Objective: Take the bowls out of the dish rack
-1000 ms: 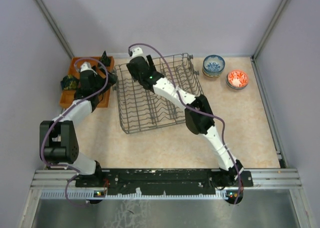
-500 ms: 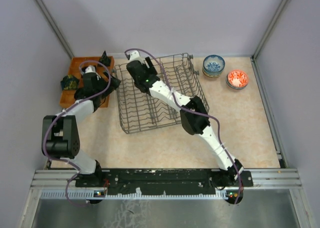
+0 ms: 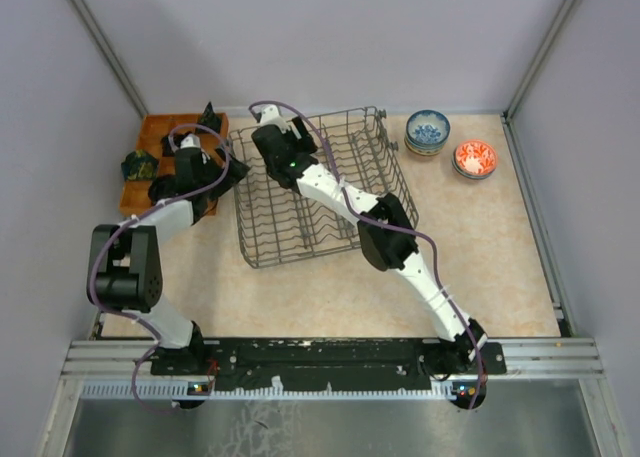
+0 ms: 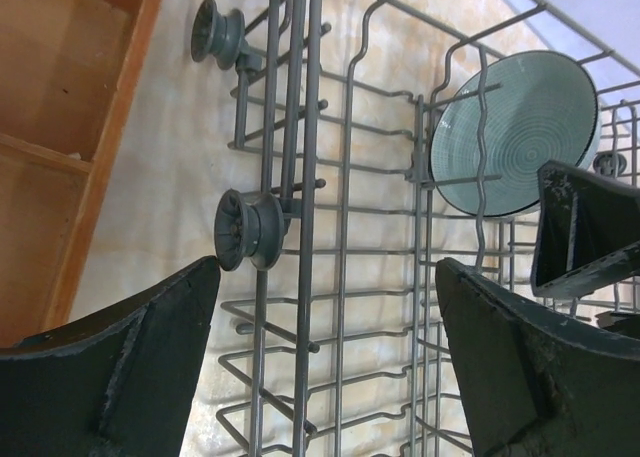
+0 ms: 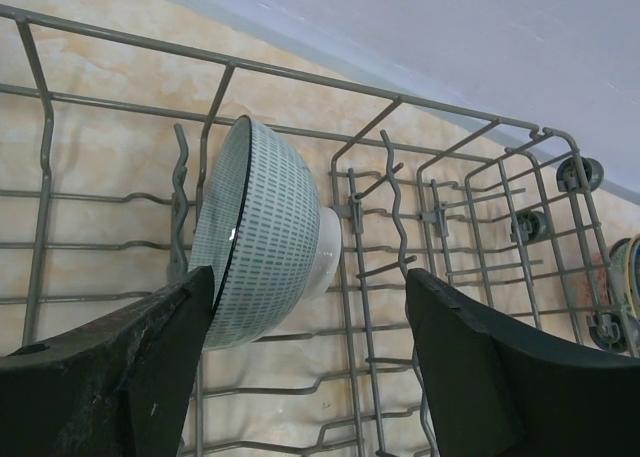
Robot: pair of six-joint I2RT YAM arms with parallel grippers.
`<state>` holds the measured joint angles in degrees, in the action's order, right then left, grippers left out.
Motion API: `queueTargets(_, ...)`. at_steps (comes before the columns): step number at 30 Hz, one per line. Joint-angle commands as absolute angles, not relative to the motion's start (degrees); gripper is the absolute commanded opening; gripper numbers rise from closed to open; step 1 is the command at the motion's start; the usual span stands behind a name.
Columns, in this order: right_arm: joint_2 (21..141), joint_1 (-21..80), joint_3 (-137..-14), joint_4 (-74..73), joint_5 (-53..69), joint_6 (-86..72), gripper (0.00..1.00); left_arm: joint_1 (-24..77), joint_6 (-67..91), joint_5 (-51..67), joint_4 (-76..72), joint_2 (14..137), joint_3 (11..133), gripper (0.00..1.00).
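Note:
The dish rack (image 3: 310,192), a dark grey wire basket, stands mid-table. One pale green bowl (image 5: 265,232) stands on edge between the tines at the rack's far left corner, and it also shows in the left wrist view as the green bowl (image 4: 515,132). My right gripper (image 5: 310,277) is open over it, its left finger beside the bowl's rim, nothing gripped. My left gripper (image 4: 328,357) is open just outside the rack's left wall, by the rack's small wheels (image 4: 245,232). In the top view my right arm hides this bowl.
An orange tray (image 3: 145,177) with dark objects sits left of the rack, under my left arm. A blue-and-white bowl stack (image 3: 428,132) and a red-and-white bowl (image 3: 474,159) stand on the table at the far right. Grey walls close in the table.
My left gripper has shifted slightly right and lower by the rack's left wall. My right gripper has shifted slightly left and lower in the rack's far corner.

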<state>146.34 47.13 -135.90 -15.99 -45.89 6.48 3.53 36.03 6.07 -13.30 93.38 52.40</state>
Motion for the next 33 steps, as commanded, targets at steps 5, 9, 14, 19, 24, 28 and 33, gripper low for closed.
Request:
queueTargets(5,143.7,47.7,-135.1,-16.3,-51.2,6.9,0.77,5.3,35.7,5.6,-14.6,95.6,54.4,0.92)
queueTargets(9,142.6,47.7,-134.1,-17.3,-51.5,6.4,0.76,5.7,35.7,5.4,-14.6,96.0,54.8,0.91)
queueTargets(14,141.9,47.8,-133.4,-17.7,-51.7,6.1,0.75,5.9,35.6,5.3,-14.5,96.1,55.0,0.90)
queueTargets(19,141.2,48.1,-133.3,-17.4,-52.2,6.7,0.73,6.0,35.7,5.2,-14.5,96.3,55.2,0.89)
queueTargets(24,141.0,48.4,-133.2,-16.0,-53.3,8.8,0.65,6.1,35.6,5.3,-14.5,97.0,55.7,0.88)
queueTargets(28,141.2,48.6,-133.2,-14.3,-54.2,10.4,0.56,6.2,35.6,5.3,-14.4,97.3,56.0,0.88)
queueTargets(33,141.6,48.8,-133.3,-13.2,-55.0,11.7,0.48,6.2,35.5,5.6,-14.4,97.8,56.4,0.87)
